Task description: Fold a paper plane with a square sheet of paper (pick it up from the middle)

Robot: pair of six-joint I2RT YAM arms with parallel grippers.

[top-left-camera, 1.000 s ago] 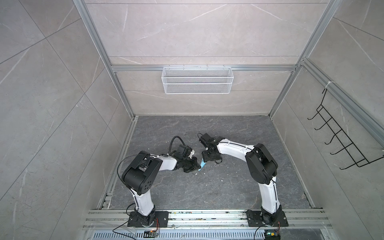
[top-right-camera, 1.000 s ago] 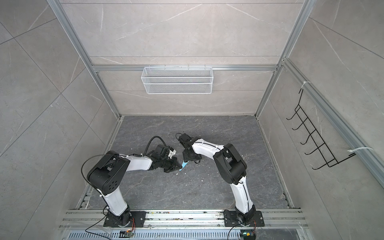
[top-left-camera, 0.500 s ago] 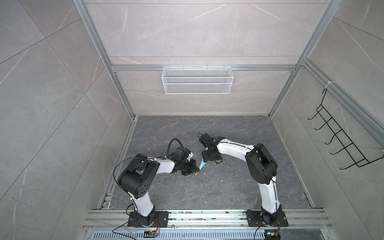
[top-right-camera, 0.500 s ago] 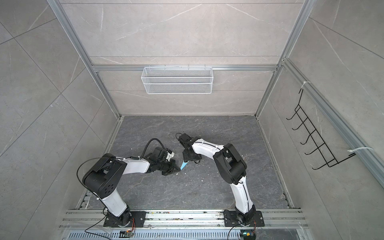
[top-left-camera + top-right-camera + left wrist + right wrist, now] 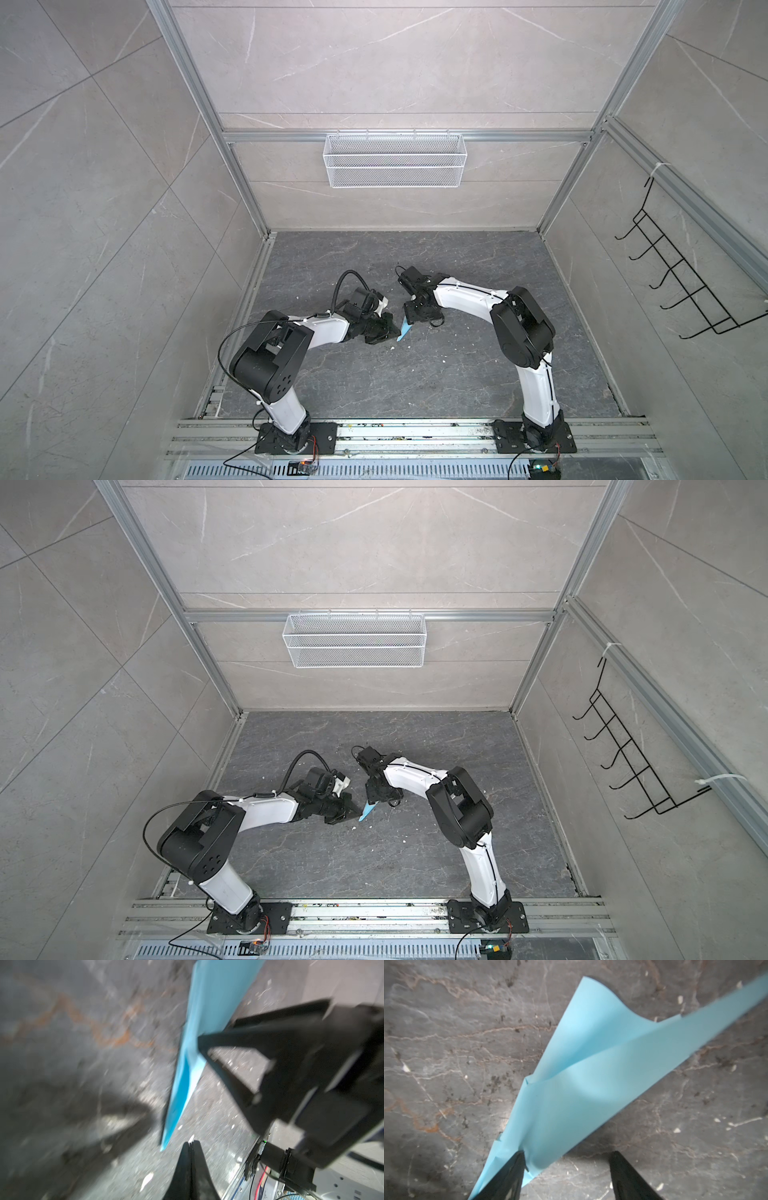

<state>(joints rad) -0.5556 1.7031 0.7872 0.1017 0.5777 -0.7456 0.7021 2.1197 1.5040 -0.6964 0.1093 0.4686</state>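
Nearest the camera in both top views, the aluminium rail carries the two arm bases, and both arms bend low over the dark grey marbled tabletop, which is scattered with white crumbs. The left gripper has its fingers pressed together on nothing; in the left wrist view its tips sit just beside the pointed end of the paper plane. This slim light-blue dart lies between the two grippers at the middle of the table, its wider end toward the right gripper. That gripper's jaws are spread: in the right wrist view one finger touches the paper's edge and the other stands well apart. Whether the plane's tip touches the table I cannot tell. Farther back, a white wire basket hangs on the rear wall, and a black hook rack on the right wall.
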